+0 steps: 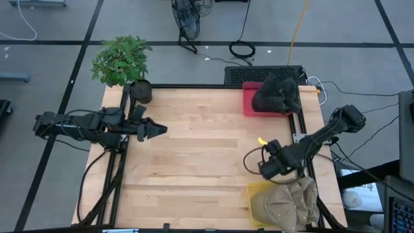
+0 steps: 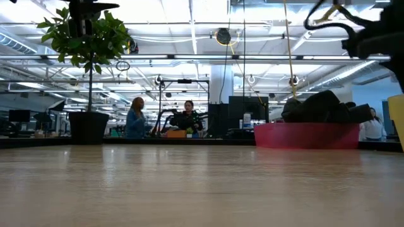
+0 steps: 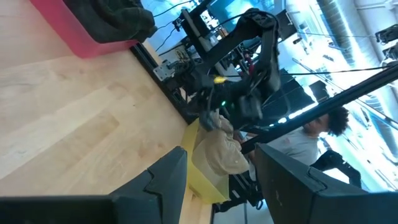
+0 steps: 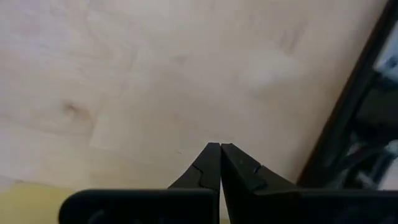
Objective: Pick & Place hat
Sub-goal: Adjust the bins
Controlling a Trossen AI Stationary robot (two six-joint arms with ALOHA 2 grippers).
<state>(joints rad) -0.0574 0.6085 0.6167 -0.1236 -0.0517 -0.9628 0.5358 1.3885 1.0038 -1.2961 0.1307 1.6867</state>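
Note:
A pile of tan hats (image 1: pixel 288 204) fills a yellow bin (image 1: pixel 251 194) at the table's near right corner; the left wrist view shows the tan hats (image 3: pixel 221 149) too. Dark hats (image 1: pixel 277 96) lie heaped in a red bin (image 1: pixel 248 103) at the far right edge. My right gripper (image 1: pixel 264 171) hangs just beyond the yellow bin's far side over bare wood, shut and holding nothing (image 4: pixel 220 146). My left gripper (image 1: pixel 162 130) waits open at the table's left, pointing right (image 3: pixel 221 158).
A potted plant (image 1: pixel 121 61) stands at the far left corner. Bare wooden tabletop (image 1: pixel 207 149) stretches between the two arms. Black frame rails run along the table's edges. People stand in the room beyond the table (image 2: pixel 136 120).

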